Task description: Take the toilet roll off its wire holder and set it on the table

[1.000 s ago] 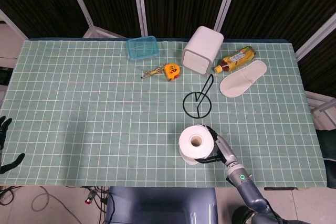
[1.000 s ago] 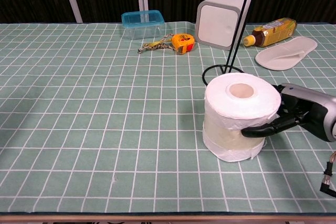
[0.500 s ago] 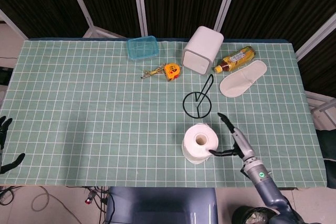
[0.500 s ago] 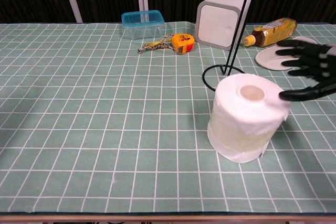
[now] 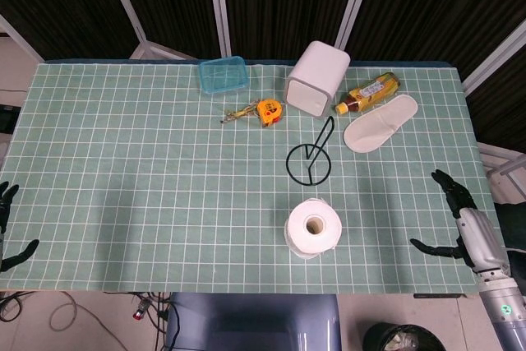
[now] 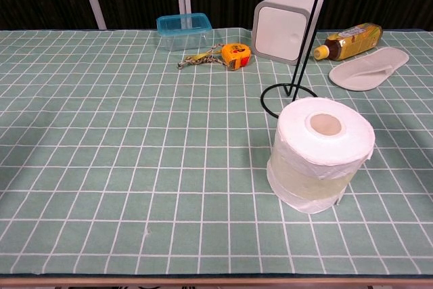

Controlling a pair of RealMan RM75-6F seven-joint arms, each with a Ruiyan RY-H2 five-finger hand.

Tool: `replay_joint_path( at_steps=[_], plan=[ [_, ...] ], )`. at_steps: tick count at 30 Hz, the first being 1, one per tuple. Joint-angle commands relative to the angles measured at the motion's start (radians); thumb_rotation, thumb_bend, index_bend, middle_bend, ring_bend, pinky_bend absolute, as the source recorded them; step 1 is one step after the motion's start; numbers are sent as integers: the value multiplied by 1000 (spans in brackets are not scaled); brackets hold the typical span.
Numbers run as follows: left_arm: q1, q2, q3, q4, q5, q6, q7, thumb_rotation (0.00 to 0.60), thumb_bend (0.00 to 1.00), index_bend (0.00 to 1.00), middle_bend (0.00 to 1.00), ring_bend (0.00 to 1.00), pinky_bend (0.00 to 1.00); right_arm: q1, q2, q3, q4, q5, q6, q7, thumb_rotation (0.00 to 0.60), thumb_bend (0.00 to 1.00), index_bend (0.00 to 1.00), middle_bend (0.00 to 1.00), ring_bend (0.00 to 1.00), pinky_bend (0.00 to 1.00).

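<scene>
While the toilet roll [image 5: 313, 227] stands on end on the green checked cloth of the table [image 5: 148, 170], its soft white paper shows a tan cardboard core and a band of loose wrap low on its side. Just behind it stands the wire holder [image 5: 310, 159], a thin black ring base with a slanted post, bare. Further back are a white rounded box [image 5: 317, 78], a clear blue plastic tub [image 5: 223, 75], a yellow tape measure [image 5: 267, 110], an amber bottle [image 5: 367, 92] and a white slipper [image 5: 380, 122]. The right hand [image 5: 466, 223], which clasped the roll a second ago, has let go and drawn back to the table's right edge, black fingers spread on nothing. The left hand [image 5: 8, 219] hangs off the left edge, fingers parted, as before.
</scene>
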Motion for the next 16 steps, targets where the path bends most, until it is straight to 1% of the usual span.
replay_joint_path(
  at_steps=[1, 4, 5, 7, 11, 16],
  plan=[
    [-3, -1, -4, 3, -4, -2, -2, 600, 176, 35, 0, 0, 20, -89, -100, -45, 119, -122, 209, -343, 600, 0, 0, 0, 0, 0],
    [0, 0, -5, 5, 1, 6, -10, 600, 176, 35, 0, 0, 20, -93, -160, -43, 204, -161, 267, -418, 600, 0, 0, 0, 0, 0],
    [1, 1, -6, 6, 1, 11, -13, 600, 176, 35, 0, 0, 20, -93, -172, -46, 236, -164, 268, -446, 600, 0, 0, 0, 0, 0],
    [2, 0, -7, 7, 3, 15, -14, 600, 176, 35, 0, 0, 20, -89, -194, -43, 268, -157, 269, -465, 600, 0, 0, 0, 0, 0],
    [2, -2, -4, 6, 10, 15, -8, 600, 176, 36, 0, 0, 20, -81, -218, -43, 304, -156, 273, -487, 600, 0, 0, 0, 0, 0],
    [1, -4, 0, 5, 21, 19, -2, 600, 176, 35, 0, 0, 20, -71, -223, -61, 310, -163, 257, -493, 600, 0, 0, 0, 0, 0]
  ],
)
